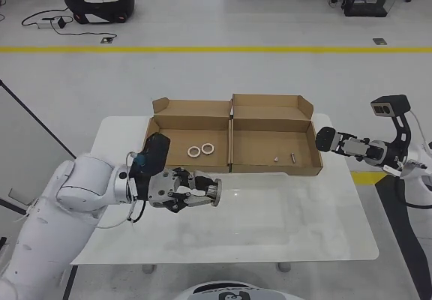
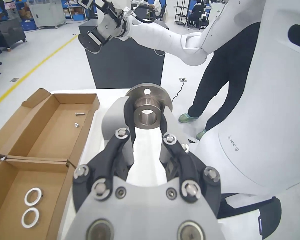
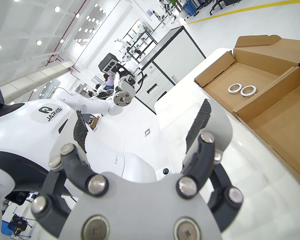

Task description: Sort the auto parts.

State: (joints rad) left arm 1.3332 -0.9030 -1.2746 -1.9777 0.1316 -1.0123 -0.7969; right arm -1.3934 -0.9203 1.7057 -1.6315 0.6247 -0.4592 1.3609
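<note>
- Left wrist view: the left gripper (image 2: 147, 123) is clamping a smooth steel flanged bushing (image 2: 147, 93), round and hollow-bored, above the glossy white table (image 1: 291, 217), near the boxes.
- The right gripper (image 3: 142, 116), its ribbed black pads spread wide, is hovering beside the right cardboard box (image 1: 261, 142), which is holding two small metal fasteners (image 1: 292, 157).
- Two white rings (image 1: 193, 151) are lying side by side in the left cardboard box (image 1: 175, 146).
</note>
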